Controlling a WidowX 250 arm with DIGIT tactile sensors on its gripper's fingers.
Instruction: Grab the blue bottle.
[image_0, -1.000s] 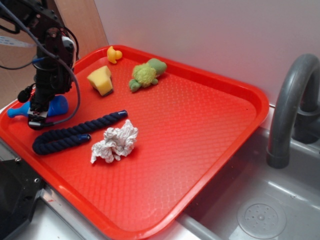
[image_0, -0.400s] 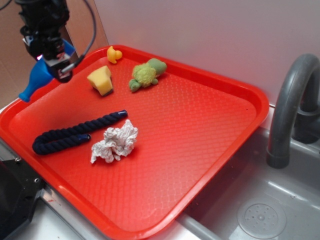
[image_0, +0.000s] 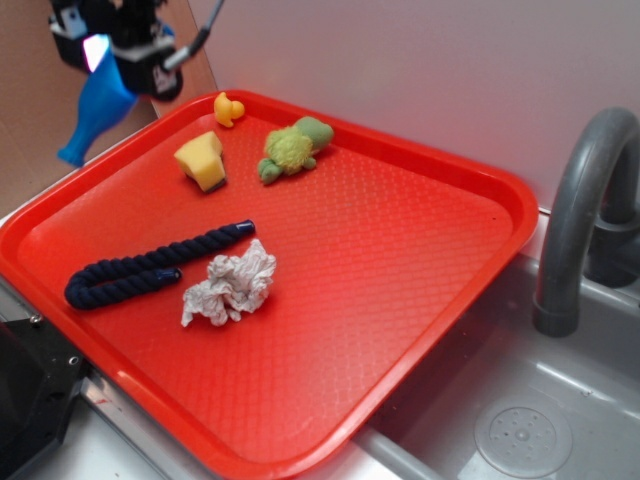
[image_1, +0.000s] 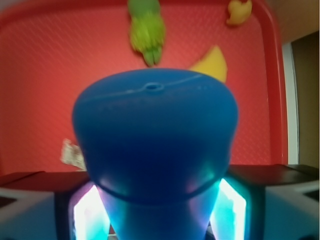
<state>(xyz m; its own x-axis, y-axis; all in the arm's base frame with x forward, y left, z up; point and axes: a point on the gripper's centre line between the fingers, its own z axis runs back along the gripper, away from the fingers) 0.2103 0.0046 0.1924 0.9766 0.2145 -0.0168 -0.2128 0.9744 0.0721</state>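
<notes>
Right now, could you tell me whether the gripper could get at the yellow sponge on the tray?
Probably not yet. The gripper is shut on the blue bottle, held high above the tray; nothing covers the yellow sponge, though.

The black robot gripper (image_0: 112, 52) hung high at the upper left of the exterior view, its fingers (image_1: 232, 207) clamped on either side of the small bright blue plastic bottle (image_0: 93, 105), neck angled downward.
</notes>
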